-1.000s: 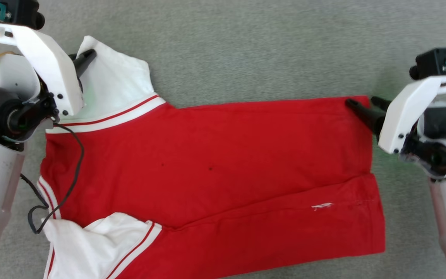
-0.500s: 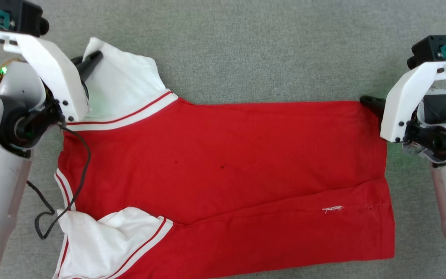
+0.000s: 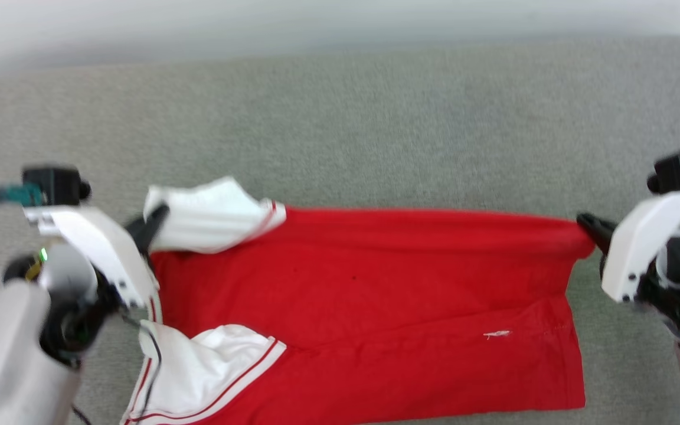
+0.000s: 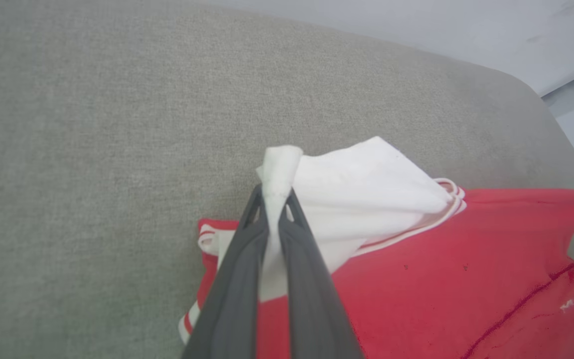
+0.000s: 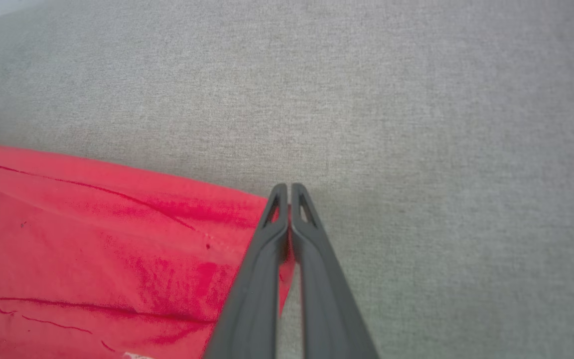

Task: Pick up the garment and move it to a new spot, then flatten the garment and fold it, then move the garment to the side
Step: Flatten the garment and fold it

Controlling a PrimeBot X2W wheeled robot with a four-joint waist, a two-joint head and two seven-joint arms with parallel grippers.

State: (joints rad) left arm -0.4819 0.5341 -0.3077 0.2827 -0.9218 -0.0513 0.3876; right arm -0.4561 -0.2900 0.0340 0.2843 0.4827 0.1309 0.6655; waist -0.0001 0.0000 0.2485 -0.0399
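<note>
There is one red shirt on one grey fabric surface. The shirt has two white sleeves, one far left and one near left. There are two grippers, the left gripper and the right gripper, each with two dark fingers. Two black cameras show, one left and one right. One thin black cable shows near left.

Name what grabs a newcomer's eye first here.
The red garment lies spread across the middle of the grey fabric surface, its far edge strung taut between both arms. At its left end the left gripper is shut on a bunched white sleeve. At its right end the right gripper pinches the red hem corner.
</note>
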